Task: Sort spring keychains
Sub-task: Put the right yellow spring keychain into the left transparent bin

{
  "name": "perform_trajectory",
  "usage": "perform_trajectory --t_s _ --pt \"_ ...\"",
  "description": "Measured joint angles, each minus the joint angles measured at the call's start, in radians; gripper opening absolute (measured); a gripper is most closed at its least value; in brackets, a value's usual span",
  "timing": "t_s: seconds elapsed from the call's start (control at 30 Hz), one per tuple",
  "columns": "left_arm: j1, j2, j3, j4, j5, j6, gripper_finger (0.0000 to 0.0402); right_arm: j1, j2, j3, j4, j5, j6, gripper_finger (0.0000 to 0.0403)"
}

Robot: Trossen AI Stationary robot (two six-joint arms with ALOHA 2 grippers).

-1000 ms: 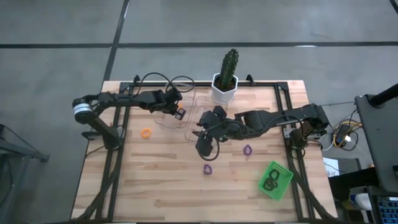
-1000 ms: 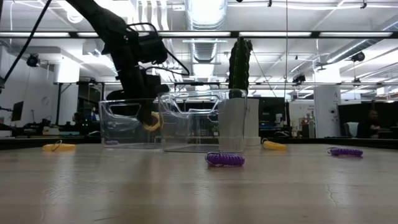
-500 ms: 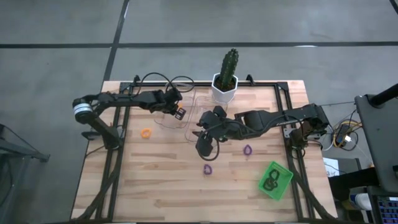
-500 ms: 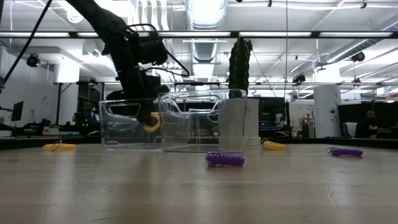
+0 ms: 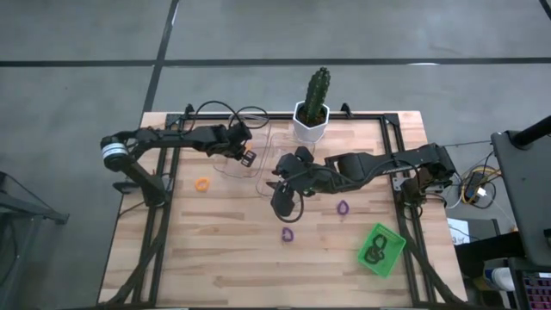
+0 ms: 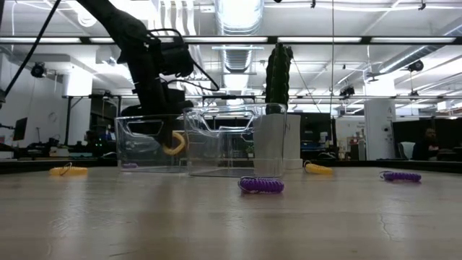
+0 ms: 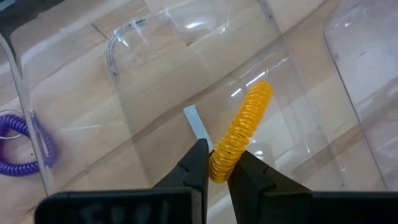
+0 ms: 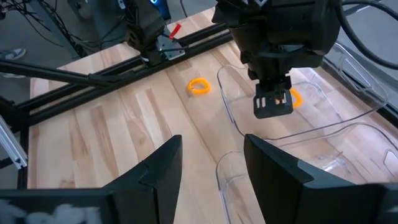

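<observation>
On the pale wooden surface (image 5: pixel 215 250), near its far edge, the left gripper (image 7: pixel 217 167) hangs inside a clear plastic bin (image 7: pixel 143 93), jaws clamped on an orange coiled spring keychain (image 7: pixel 241 130) whose long axis runs straight out from them. The right gripper (image 8: pixel 211 165) waits mid-surface, jaws apart.

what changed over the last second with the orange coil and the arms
Very little. The left tool keeps its grip on the orange coil over the clear bin, and in the low view the coil hangs slightly differently. The right tool and the loose coils on the table stayed put.
</observation>
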Motion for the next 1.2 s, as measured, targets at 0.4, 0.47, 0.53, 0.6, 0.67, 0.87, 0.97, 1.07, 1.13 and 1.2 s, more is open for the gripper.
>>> perform_trajectory --t_s 0.4,0.47,0.53,0.6,0.67,0.87,0.97,1.07,1.13,1.2 --pt "0.0 0.0 0.0 0.003 0.0 0.007 0.0042 0.0 0.0 0.0 0.001 0.0 -0.001 0.0169" --pt "0.0 -0.001 0.0 0.004 0.0 0.002 0.0042 0.0 0.0 0.0 0.004 0.0 -0.003 0.0169" --pt "0.0 -0.001 0.0 0.006 0.0 -0.004 0.0042 0.0 0.0 0.0 0.004 0.0 -0.003 0.0169" --pt "0.0 -0.001 0.0 0.006 0.0 -0.005 0.0042 0.0 0.0 0.0 0.004 0.0 -0.003 0.0169" --pt "0.0 -0.001 0.0 0.006 0.0 -0.005 0.0042 0.0 0.0 0.0 0.004 0.0 -0.003 0.0169" --pt "0.0 -0.001 0.0 0.007 0.01 0.014 0.0042 0.0 0.0 0.0 0.004 0.0 -0.006 0.0169" --pt "0.0 -0.001 0.0 0.009 0.02 0.019 0.0042 0.0 0.0 0.0 0.005 0.0 -0.007 0.0169" --pt "0.0 -0.002 0.0 0.019 0.041 0.023 0.0042 0.0 0.0 0.0 0.005 0.0 -0.011 0.0169" --pt "0.0 -0.002 0.0 0.019 0.042 0.019 0.0042 0.0 0.0 0.0 0.005 0.001 -0.011 0.0169" --pt "0.0 -0.002 0.0 0.019 0.042 0.01 0.0042 0.0 0.0 0.0 0.004 0.001 -0.012 0.0169"
